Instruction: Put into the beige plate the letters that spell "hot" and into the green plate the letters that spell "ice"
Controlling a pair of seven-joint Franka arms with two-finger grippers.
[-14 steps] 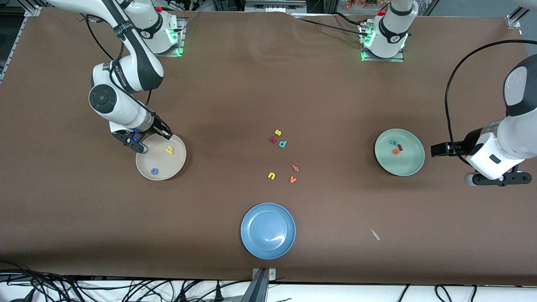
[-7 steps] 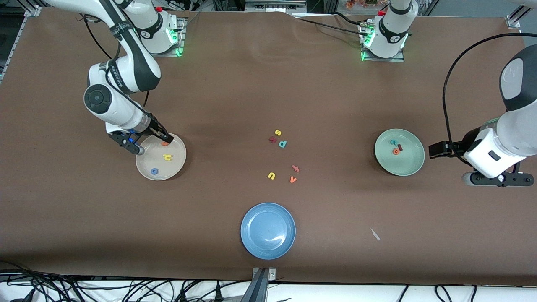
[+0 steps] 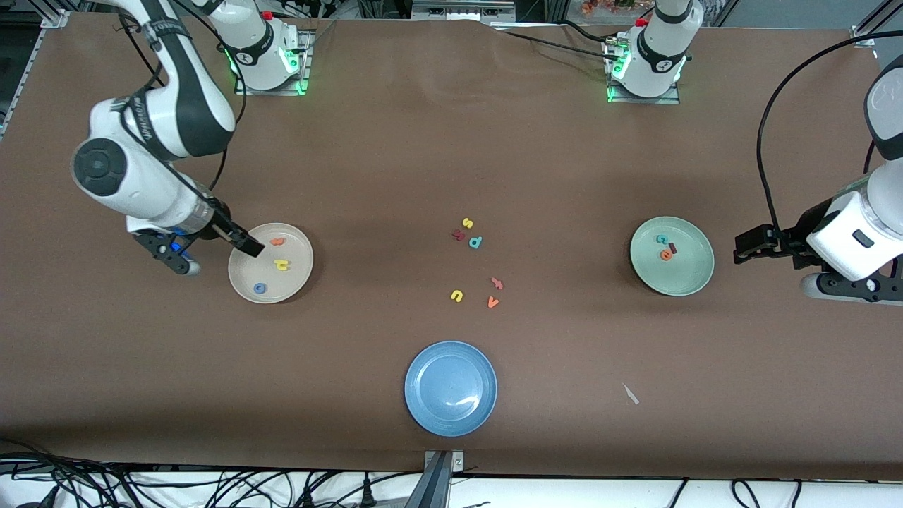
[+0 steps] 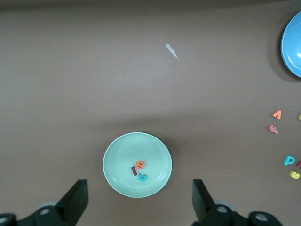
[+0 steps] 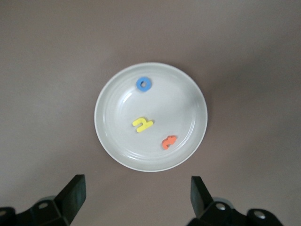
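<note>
The beige plate lies toward the right arm's end of the table and holds the orange t, yellow h and blue o. My right gripper hangs open and empty over that plate's rim. The green plate, toward the left arm's end, holds the teal c, dark red i and orange e. Beside it, my left gripper is open and empty.
A blue plate sits near the table's front edge. Loose letters lie mid-table: yellow s, dark red k, teal p, yellow u, orange v and one more orange piece. A white scrap lies nearby.
My right gripper opened and the orange t now lies in the beige plate; the arm then drew back toward its end of the table. The left arm shifted slightly outward.
</note>
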